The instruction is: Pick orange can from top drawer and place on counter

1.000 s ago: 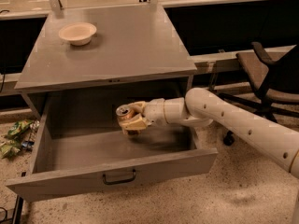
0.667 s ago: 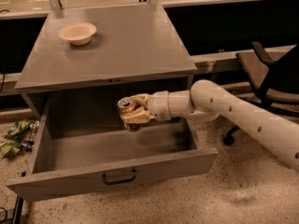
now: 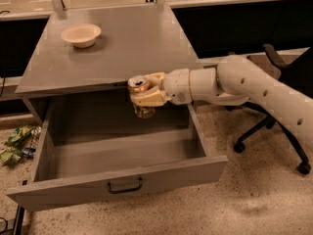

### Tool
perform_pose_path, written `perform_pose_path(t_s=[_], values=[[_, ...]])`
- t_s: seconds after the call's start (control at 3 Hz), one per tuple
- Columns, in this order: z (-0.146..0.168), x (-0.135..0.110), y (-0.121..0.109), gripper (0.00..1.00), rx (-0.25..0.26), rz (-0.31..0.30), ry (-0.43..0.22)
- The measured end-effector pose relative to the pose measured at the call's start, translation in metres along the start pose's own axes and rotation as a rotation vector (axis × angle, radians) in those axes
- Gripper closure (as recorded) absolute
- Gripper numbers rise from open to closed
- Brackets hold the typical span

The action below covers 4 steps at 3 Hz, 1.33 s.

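Observation:
The orange can is held upright in my gripper, its silver top level with the front edge of the counter. The gripper's tan fingers are shut around the can's middle. The can hangs above the open top drawer, near its back right part, clear of the drawer floor. The drawer is pulled fully out, with a dark bar handle on its front panel. My white arm reaches in from the right.
A shallow white bowl sits at the counter's back left. A black office chair stands right of the cabinet behind my arm. Green litter lies on the floor at the left. A shelf frame runs behind the counter.
The gripper has lifted the can from low inside the drawer up to the level of the counter's front edge. The drawer and bowl have not moved.

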<state>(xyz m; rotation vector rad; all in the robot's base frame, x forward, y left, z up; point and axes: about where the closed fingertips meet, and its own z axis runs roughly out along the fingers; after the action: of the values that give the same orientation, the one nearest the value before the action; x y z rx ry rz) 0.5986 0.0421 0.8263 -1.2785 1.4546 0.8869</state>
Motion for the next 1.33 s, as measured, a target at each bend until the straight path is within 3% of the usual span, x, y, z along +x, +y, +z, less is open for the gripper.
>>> perform_pose_path(t_s=[0.33, 0.67, 1.0, 1.33], values=[[-0.032, -0.054, -0.017, 1.0, 0.051, -0.037, -0.014], [-0.052, -0.076, -0.062, 1.0, 0.152, -0.095, -0.016], [-0.045, -0.073, -0.137, 1.0, 0.262, -0.1, -0.05], [-0.027, -0.084, -0.2, 1.0, 0.331, -0.085, -0.104]])
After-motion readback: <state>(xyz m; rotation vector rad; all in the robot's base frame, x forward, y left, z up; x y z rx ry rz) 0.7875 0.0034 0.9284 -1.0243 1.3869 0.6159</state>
